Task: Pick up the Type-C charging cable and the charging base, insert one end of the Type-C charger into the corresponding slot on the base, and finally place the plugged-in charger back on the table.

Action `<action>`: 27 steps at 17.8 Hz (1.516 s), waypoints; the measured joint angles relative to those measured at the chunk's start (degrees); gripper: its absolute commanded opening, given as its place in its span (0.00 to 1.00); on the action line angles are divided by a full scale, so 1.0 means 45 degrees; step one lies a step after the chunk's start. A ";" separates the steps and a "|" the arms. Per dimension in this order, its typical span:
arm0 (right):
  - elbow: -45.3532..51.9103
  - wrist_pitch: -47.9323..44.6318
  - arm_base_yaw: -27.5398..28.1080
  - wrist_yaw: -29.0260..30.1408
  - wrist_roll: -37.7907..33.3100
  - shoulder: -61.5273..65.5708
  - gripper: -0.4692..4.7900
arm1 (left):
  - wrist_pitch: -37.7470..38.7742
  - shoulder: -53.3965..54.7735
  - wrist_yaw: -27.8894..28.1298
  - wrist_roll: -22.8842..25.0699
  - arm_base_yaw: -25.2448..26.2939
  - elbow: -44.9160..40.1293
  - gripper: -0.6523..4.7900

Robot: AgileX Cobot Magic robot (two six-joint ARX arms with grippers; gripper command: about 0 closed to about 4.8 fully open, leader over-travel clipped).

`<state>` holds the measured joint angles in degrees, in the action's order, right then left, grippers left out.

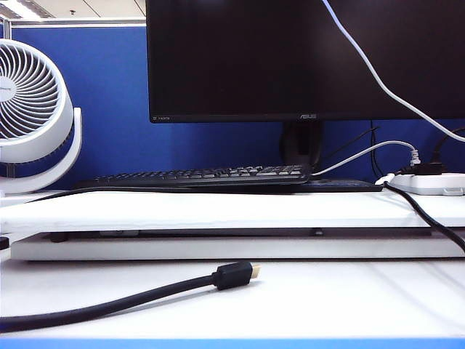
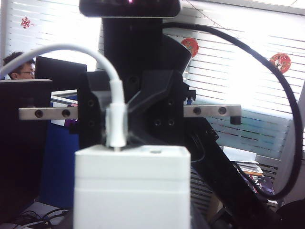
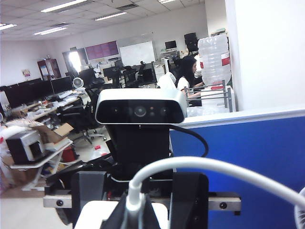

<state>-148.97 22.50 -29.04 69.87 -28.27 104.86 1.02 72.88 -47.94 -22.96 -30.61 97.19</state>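
Observation:
Neither gripper shows in the exterior view; there only a stretch of the white Type-C charging cable (image 1: 378,76) crosses in front of the monitor, above the white table (image 1: 305,302). In the left wrist view the white charging base (image 2: 132,191) fills the near edge, where my left gripper's jaws lie hidden behind it. The cable's white plug (image 2: 116,126) stands against the base's top face, pinched by my right gripper (image 2: 117,114). In the right wrist view my right gripper (image 3: 135,212) is shut on the plug (image 3: 135,198), with the base (image 3: 93,214) behind it held in my left gripper (image 3: 141,191).
A thick black cable with a gold-tipped plug (image 1: 234,275) lies on the table's front. Behind it are a raised white shelf (image 1: 218,211) with a black keyboard (image 1: 211,176), a monitor (image 1: 290,58), a fan (image 1: 33,109) and a power strip (image 1: 432,182).

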 measured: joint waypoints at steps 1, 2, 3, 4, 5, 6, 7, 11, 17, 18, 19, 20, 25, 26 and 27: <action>0.0000 0.0141 -0.0005 -0.0024 0.0738 -0.0005 0.09 | -0.0005 0.0005 0.0005 0.0015 0.0000 0.0000 0.11; -0.0015 0.0461 0.0000 -0.0097 0.0908 -0.0034 0.09 | 0.0005 0.0019 0.0005 0.0029 0.0000 0.0000 0.11; -0.0024 0.0937 0.0000 -0.0340 0.0952 -0.0083 0.09 | 0.0000 0.0039 0.0005 0.0024 0.0005 -0.0024 0.11; -0.0029 0.1015 0.0005 -0.0500 0.0981 -0.0092 0.09 | -0.0204 0.0058 0.0029 0.0000 0.0019 -0.0039 0.11; -0.0039 0.1035 0.0010 -0.0529 0.1117 -0.0121 0.09 | -0.0350 0.0068 0.0029 0.0000 0.0019 -0.0044 0.11; -0.0044 0.1243 0.0010 -0.0670 0.1103 -0.0155 0.09 | -0.0364 0.0068 0.0015 0.0000 0.0019 -0.0049 0.11; -0.0097 0.1525 0.0010 -0.0840 0.1141 -0.0155 0.09 | -0.0359 0.0087 0.0019 -0.0005 0.0024 -0.0053 0.11; -0.0131 0.2589 0.0034 -0.1069 0.2691 -0.0272 0.09 | -0.0350 0.0126 -0.0029 0.0005 0.0029 -0.0131 0.11; -0.0155 0.2875 0.0024 -0.1302 0.1953 -0.0287 0.09 | -0.0471 0.0151 -0.0185 0.0141 0.0063 -0.0151 0.11; -0.0155 0.2890 0.0024 -0.1302 0.2050 -0.0301 0.09 | -0.0510 0.0151 -0.0189 0.0141 0.0063 -0.0151 0.11; -0.0160 0.3002 0.0019 -0.1321 0.2492 -0.0306 0.09 | -0.0549 0.0155 -0.0204 0.0141 0.0063 -0.0155 0.11; -0.0170 0.3371 0.0019 -0.1428 0.3099 -0.0340 0.09 | -0.0549 0.0170 -0.0214 0.0141 0.0063 -0.0170 0.11; -0.0175 0.3536 0.0029 -0.1588 0.3492 -0.0345 0.31 | -0.0544 0.0199 -0.0131 0.0194 0.0063 -0.0180 0.11; -0.0175 0.3517 0.0112 -0.1617 0.3512 -0.0345 0.51 | -0.0549 0.0199 -0.0121 0.0209 0.0063 -0.0180 0.11; -0.0165 0.3541 0.0233 -0.1753 0.3449 -0.0321 0.51 | -0.0622 0.0180 -0.0175 0.0248 0.0058 -0.0180 0.11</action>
<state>-149.71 38.44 -27.99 61.98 -12.75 103.42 -1.78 73.69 -48.73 -21.85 -30.35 96.38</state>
